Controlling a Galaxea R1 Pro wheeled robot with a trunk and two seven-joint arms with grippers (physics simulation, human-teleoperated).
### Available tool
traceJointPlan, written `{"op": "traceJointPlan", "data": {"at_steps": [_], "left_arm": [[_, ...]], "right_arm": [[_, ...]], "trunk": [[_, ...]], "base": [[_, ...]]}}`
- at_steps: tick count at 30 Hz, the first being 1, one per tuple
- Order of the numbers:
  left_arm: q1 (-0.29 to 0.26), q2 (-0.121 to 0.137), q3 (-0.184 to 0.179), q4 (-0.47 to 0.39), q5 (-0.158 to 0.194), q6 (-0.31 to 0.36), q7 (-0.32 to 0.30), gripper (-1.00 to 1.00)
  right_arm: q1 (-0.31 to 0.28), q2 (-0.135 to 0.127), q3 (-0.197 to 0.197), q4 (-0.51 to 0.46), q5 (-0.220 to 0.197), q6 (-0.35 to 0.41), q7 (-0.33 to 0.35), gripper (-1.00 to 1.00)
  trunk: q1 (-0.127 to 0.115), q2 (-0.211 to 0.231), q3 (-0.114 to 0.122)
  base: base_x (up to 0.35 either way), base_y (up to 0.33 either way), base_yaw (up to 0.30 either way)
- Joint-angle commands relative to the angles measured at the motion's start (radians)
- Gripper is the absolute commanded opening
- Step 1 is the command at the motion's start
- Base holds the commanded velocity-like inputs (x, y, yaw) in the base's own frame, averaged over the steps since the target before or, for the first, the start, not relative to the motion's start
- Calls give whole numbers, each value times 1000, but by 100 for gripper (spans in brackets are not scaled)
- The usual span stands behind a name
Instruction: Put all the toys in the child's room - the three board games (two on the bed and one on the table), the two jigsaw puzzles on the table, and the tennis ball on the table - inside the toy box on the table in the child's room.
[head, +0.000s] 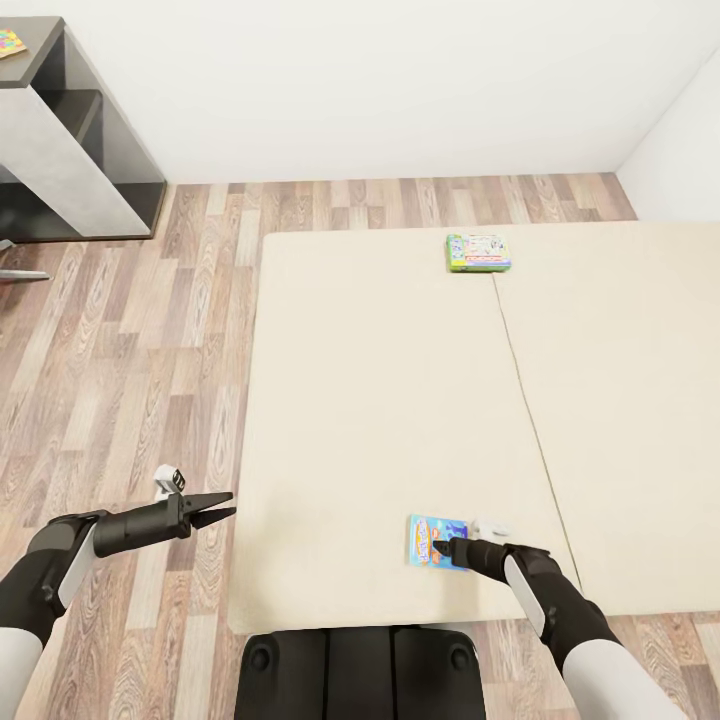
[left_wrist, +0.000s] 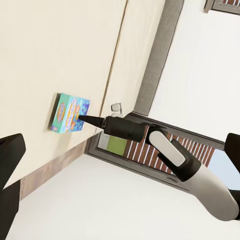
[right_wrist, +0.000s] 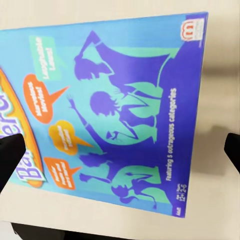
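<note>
Two board games lie on the cream bed. The pale green one rests near the bed's far edge. Close to the near edge lies the blue cartoon one, also seen on the bed as a blue box. My right gripper hovers just over it, open; its dark fingertips stand wide apart on either side of the blue cover. I cannot tell whether they touch the box. My left gripper hangs open and empty above the wood floor beside the bed's left edge.
A dark grey-topped shelf cabinet stands at the far left against the white wall, with a small multicoloured flat item on its top. Wood-plank floor runs left of and behind the bed. My black base touches the bed's near edge.
</note>
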Motion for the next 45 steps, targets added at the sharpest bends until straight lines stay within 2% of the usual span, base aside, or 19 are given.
{"op": "traceJointPlan", "data": {"at_steps": [1,6,14,18,24,45], "left_arm": [[0,0,0,0,1,11,-3,100],[0,0,0,0,1,11,-3,100],[0,0,0,1,1,11,-1,100],[0,0,0,0,1,11,25,100],[0,-1,0,1,2,11,51,100],[0,-4,0,1,2,11,57,100]], "right_arm": [[0,0,-3,-1,-3,7,3,100],[-1,0,-3,-2,-4,2,3,100],[-8,-1,-2,-1,-5,-46,3,100],[-20,0,-2,2,-7,-57,3,100],[-25,0,-2,4,-8,-63,3,100],[-39,2,-3,12,-5,-65,3,100]], "trunk": [[1,-1,-1],[1,-1,-1],[1,-1,-1],[1,-1,-1],[1,-1,-1],[1,-1,-1]], "base": [[0,0,0],[0,0,0],[0,0,0],[0,0,0],[0,0,0],[0,0,0]]}}
